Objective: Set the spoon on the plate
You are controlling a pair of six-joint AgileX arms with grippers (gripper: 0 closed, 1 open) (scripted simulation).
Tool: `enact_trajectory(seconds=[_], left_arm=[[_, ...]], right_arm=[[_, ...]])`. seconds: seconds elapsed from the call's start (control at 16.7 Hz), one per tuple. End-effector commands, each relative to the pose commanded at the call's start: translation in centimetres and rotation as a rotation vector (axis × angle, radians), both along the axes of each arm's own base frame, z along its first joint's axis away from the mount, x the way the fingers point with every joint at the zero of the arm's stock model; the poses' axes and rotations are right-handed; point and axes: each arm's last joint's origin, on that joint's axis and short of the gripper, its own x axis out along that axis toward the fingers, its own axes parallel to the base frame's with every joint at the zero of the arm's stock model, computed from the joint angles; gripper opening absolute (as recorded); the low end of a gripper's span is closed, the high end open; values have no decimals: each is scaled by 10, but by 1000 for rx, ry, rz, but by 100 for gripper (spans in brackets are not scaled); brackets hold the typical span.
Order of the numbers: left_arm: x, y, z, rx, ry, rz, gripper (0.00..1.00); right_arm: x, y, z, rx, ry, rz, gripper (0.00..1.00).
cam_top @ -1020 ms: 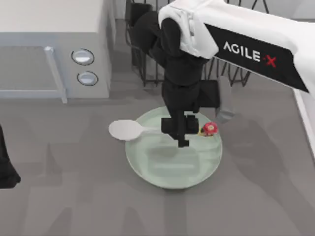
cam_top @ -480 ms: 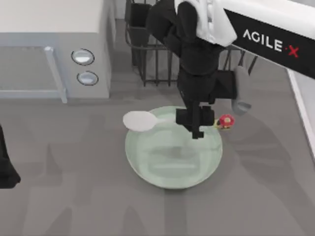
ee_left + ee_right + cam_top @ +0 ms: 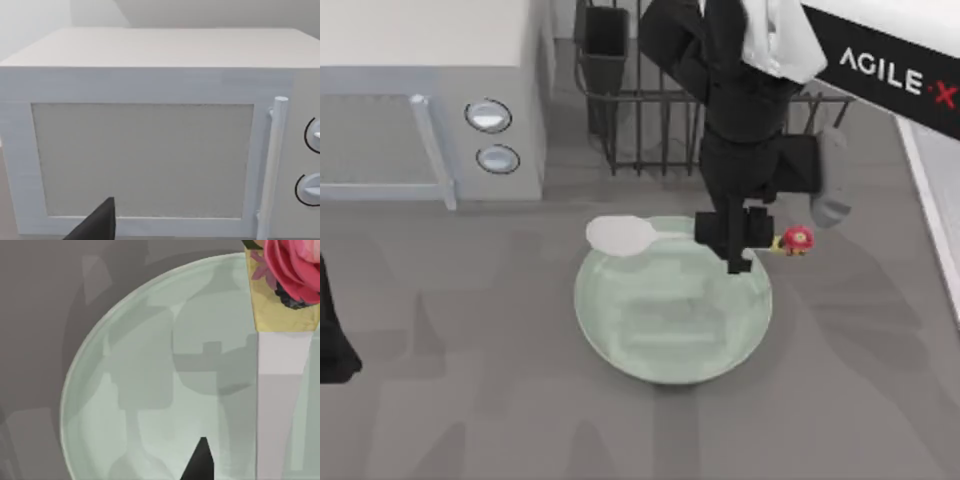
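The spoon [image 3: 665, 236] is hanging over the far part of the plate [image 3: 670, 330], lying crosswise: its white oval bowl is sitting above the plate's far-left rim, and its red ornament is poking out past the far-right rim. I'm holding it with my right tool [image 3: 738, 248], clamped on the slim handle close to the ornament end, so most of the spoon is stretching away to the left of the tool. In the right wrist view the pale handle [image 3: 280, 405] is running straight down from the ornament, with the mint plate [image 3: 150, 405] spreading beneath it and the grey desk [image 3: 40, 315] showing beyond the rim.

Just behind the plate a black wire rack [image 3: 650, 120] is standing on the desk [image 3: 470, 380], and my right arm is reaching down right in front of it. A white microwave [image 3: 420, 100] is occupying the far-left corner, well apart from the plate.

My left tool [image 3: 332, 345] is parked at the desk's left edge; I cannot tell whether it is apart or together. Its wrist camera is looking at the microwave door [image 3: 145, 160].

Compared with a second ago, the spoon and right tool are drifting rightward: the bowl was hanging outside the plate's left rim and is now above the rim.
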Motion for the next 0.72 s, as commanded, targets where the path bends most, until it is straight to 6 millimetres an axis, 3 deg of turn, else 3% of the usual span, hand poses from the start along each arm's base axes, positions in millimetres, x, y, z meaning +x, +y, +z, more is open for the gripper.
enact_trajectory(seconds=[0.3,0.72], left_arm=[[0,0,0,0,0,0,100],[0,0,0,0,0,0,100]], right_arm=[[1,15,-16,41,-17,32,0],[-1,40,-61,58,-6,84,0]])
